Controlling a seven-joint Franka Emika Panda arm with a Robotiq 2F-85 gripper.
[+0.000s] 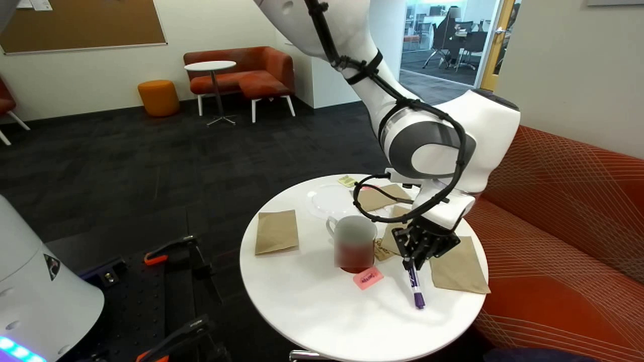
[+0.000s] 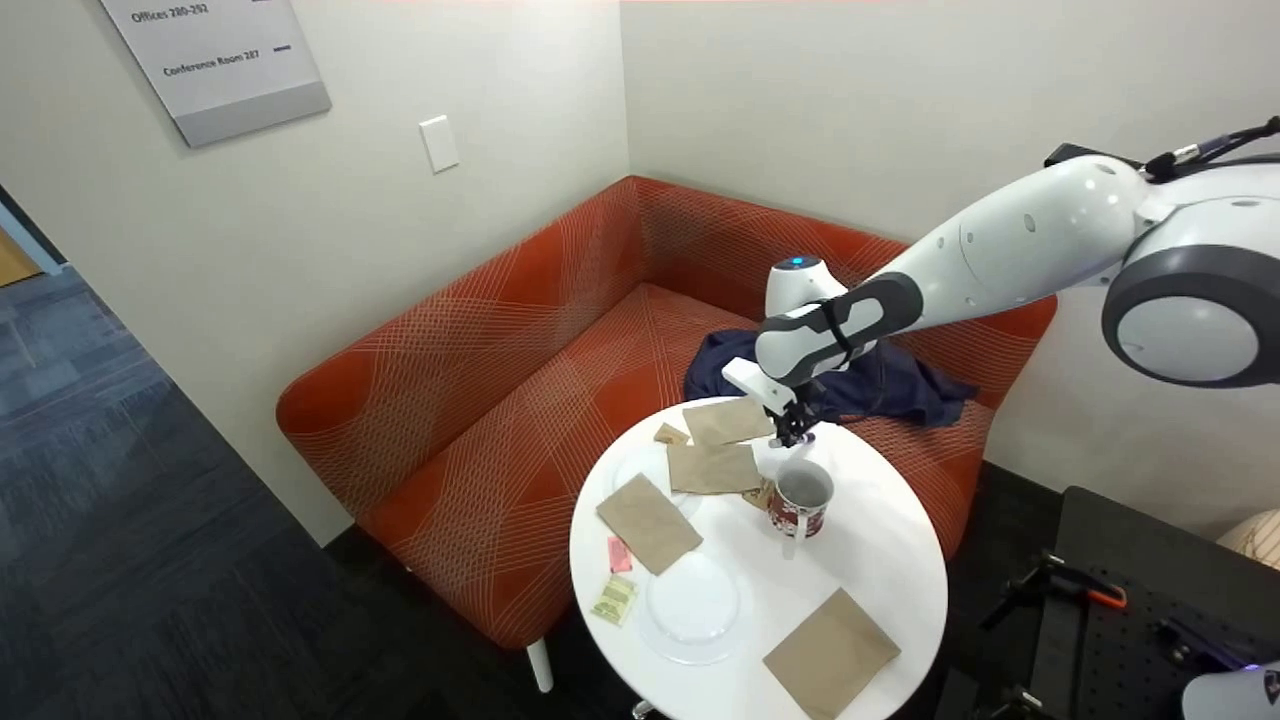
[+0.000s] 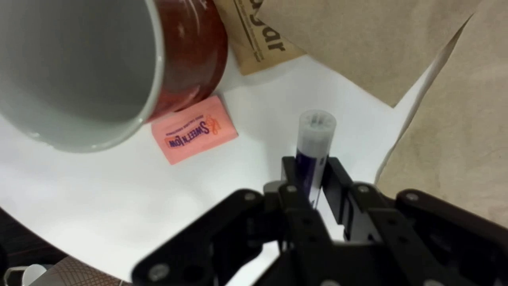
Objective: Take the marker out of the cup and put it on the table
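A round white table [image 1: 307,311] fills the lower center of the frame in an exterior view, bare toward its near edge; a tan paper square [image 1: 460,266] reaches the right rim. The gripper [image 1: 412,265] hangs right of center, the red mug [image 1: 354,246] apart at left. The purple marker [image 1: 415,287], tilted, is pinched between nearly joined fingers, cap toward open tabletop. A pink packet [image 1: 368,277] lies beside the mug's base.

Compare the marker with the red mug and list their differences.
The marker is slim, purple and white; the mug is much wider, dark red outside and white inside. The marker is held by the gripper; the mug stands upright on the table. The mug has a handle, the marker none. Both show white.
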